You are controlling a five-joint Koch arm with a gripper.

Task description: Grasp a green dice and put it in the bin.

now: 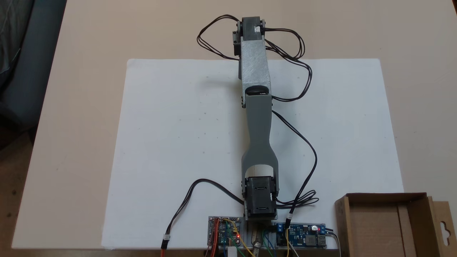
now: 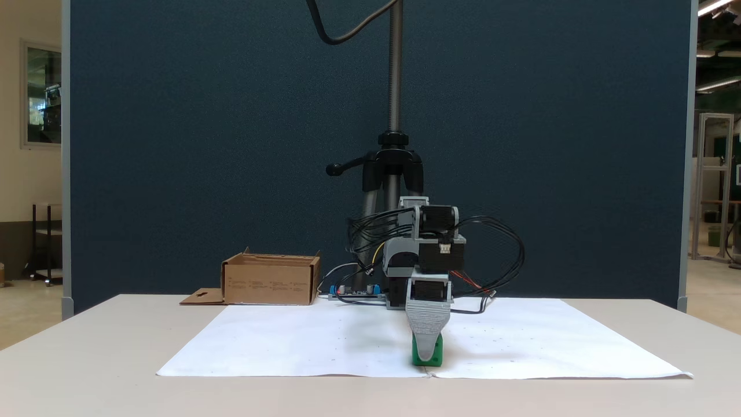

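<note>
Green dice [image 2: 427, 353] sits right under the claw [image 2: 427, 347], one finger in front; apart or clamped, I cannot tell.

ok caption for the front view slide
Arm's fingers lowered over the green dice on white paper, cardboard bin behind.

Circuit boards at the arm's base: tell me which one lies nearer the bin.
The blue board, right of the base seen from above, lies beside the bin; the other board, with red and yellow wires, lies left.
</note>
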